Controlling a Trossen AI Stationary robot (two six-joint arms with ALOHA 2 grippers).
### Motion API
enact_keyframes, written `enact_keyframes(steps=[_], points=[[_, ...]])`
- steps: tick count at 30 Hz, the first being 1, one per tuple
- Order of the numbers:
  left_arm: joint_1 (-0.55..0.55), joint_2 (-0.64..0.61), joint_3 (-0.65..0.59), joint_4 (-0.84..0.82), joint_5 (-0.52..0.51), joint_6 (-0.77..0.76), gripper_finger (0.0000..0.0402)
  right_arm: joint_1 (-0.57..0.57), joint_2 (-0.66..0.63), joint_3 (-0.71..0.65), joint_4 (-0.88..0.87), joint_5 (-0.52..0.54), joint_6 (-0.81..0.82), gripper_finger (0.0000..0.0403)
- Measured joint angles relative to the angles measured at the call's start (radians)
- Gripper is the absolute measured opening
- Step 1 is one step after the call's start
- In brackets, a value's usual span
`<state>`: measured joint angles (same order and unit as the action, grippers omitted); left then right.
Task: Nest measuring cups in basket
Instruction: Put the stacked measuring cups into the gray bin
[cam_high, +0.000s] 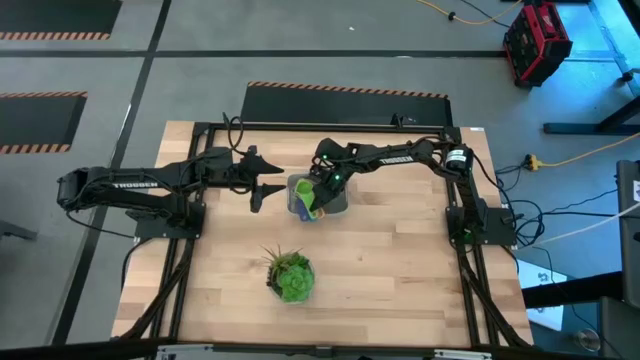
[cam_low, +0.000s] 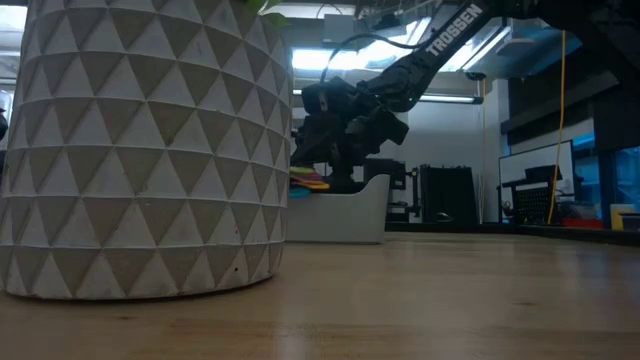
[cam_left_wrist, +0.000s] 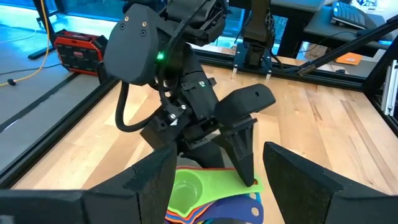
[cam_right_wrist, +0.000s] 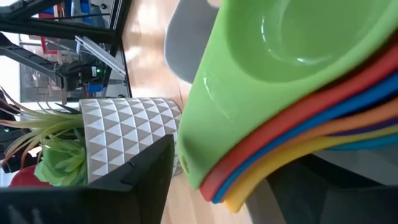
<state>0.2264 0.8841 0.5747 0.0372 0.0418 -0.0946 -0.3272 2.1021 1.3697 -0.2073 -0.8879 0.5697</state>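
Observation:
The measuring cups (cam_high: 312, 203) are nested in one stack over the pale basket (cam_high: 338, 205) at mid-table, green on top, with red, blue, orange and yellow rims below it (cam_right_wrist: 292, 124). Their handles fan out over the basket's near-left corner (cam_left_wrist: 217, 199). My right gripper (cam_high: 322, 185) reaches over the basket at a slant, part open, with a finger (cam_right_wrist: 146, 177) on either side of the handle ends. My left gripper (cam_high: 262, 188) waits open, just left of the basket, pointing at it. The basket stands flat on the table (cam_low: 340, 210). My right gripper has the stacked handles (cam_right_wrist: 199, 162) between its spread fingers. One fingertip (cam_left_wrist: 250, 177) reaches down to the green handle. I cannot tell whether it touches. The cups are above the basket's rim.
A leafy plant in a white patterned pot (cam_high: 290, 276) stands on the near side of the basket and fills the low view's left (cam_low: 140, 150). The black frame rails run along the table's left, right and far sides. Bare wood lies to the near right.

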Motion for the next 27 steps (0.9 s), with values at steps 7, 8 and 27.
enact_keyframes(steps=[7,8,27], points=[[0.000,0.000,0.000,0.000,0.000,0.000,0.0234,-0.018,-0.002,0.001,-0.009,-0.029,0.016,0.0240],[0.000,0.000,0.000,0.000,0.000,0.000,0.0234,-0.022,-0.002,0.001,-0.014,-0.030,0.022,0.0240],[0.000,0.000,0.000,0.000,0.000,0.000,0.0234,-0.073,-0.111,0.002,-0.212,0.068,-0.134,0.0240]])
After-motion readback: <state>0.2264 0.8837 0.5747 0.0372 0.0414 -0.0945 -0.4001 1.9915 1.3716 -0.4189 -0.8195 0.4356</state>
